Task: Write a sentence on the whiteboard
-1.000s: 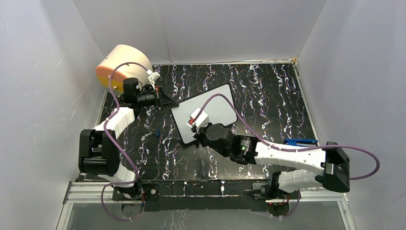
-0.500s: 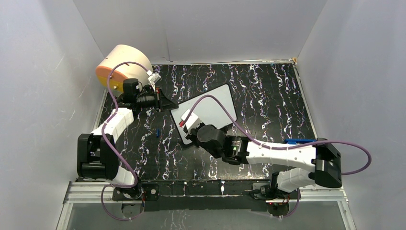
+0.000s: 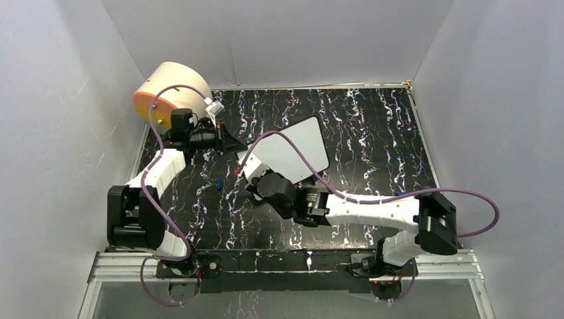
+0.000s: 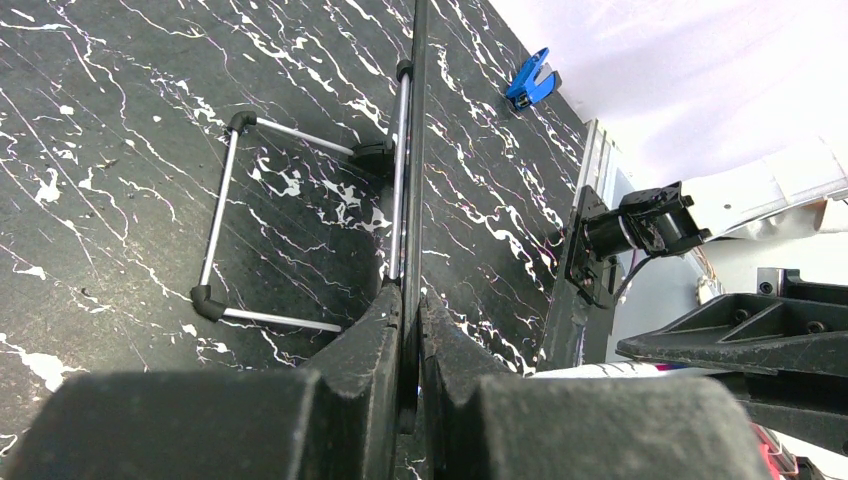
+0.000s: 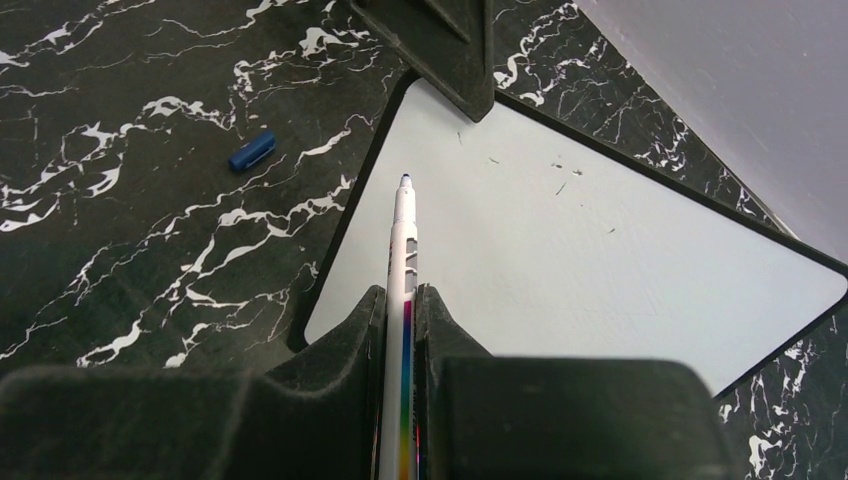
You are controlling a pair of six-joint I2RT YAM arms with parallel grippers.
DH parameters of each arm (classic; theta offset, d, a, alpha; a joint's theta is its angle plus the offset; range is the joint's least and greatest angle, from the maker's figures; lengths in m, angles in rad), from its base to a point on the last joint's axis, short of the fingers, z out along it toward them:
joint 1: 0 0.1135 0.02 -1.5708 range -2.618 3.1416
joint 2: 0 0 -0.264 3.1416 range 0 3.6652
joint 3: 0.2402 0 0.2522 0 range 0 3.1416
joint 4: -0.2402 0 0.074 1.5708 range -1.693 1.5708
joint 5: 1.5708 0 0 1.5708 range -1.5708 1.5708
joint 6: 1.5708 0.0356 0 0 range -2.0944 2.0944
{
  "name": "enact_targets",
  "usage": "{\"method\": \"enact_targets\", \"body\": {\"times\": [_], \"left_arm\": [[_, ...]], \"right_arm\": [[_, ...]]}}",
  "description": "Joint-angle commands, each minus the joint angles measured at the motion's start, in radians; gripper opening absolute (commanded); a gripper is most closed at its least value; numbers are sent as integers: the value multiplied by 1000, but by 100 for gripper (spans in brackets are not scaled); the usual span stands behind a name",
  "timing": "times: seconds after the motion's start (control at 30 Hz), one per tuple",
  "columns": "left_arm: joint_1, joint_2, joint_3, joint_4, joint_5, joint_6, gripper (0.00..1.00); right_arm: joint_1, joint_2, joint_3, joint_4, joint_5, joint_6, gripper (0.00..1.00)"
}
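Note:
The whiteboard (image 3: 299, 147) lies tilted on the black marbled table, and its pale face (image 5: 600, 250) shows only a few tiny specks. No sentence shows on it. My left gripper (image 3: 229, 141) is shut on the board's far-left rim, seen edge-on between the fingers in the left wrist view (image 4: 410, 300). My right gripper (image 3: 251, 181) is shut on a white marker (image 5: 405, 250). The marker's blue tip is over the board's left edge, near the left fingers. I cannot tell whether the tip touches the board.
A small blue marker cap (image 3: 219, 183) lies on the table left of the board (image 5: 251, 152). A cream-and-orange drum (image 3: 169, 90) stands at the back left. A blue clip (image 4: 530, 82) lies near the right arm. The board's wire stand (image 4: 300, 230) shows behind it.
My right arm has swung left with the marker, from over the board's near-left part to its left edge. The left arm and the board have stayed put.

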Motion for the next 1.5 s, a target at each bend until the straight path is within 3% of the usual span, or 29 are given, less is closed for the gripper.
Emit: {"method": "enact_targets", "body": {"times": [0.0,1.47], "left_arm": [[-1,-23,15,-61,-23,21,0],[-1,-3,30,-69,-7,26,0]], "right_arm": [[4,23,76,2,76,16,0],[-4,120,185,-132,81,100,0]]}}
